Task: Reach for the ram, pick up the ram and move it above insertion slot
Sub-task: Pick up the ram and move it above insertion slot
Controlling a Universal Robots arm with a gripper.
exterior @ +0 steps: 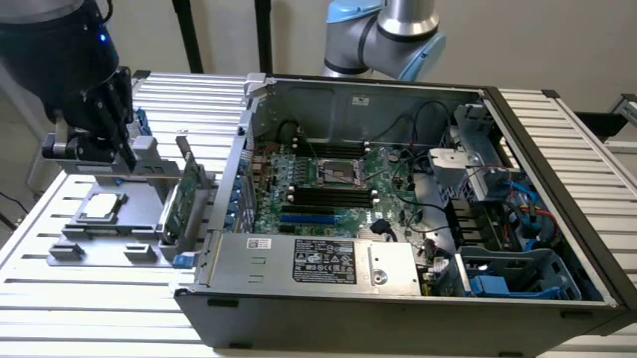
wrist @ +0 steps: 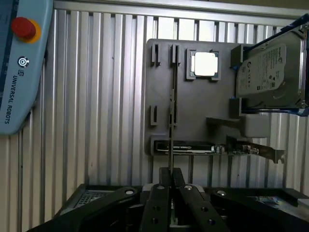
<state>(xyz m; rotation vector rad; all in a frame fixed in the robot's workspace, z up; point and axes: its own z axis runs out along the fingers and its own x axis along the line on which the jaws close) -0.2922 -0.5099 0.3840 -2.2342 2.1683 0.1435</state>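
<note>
Ram [wrist: 171, 96], edge-on, clamped between jaws

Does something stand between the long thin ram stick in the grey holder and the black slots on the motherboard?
Yes. The upright green expansion card and the computer case's grey metal side wall stand between the grey holder carrying the long thin ram stick and the black motherboard slots.

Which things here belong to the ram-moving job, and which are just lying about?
Job in hand: ram, tool, black motherboard slots.
Lying about: processor chip, hard drive, expansion card, teach pendant.
</note>
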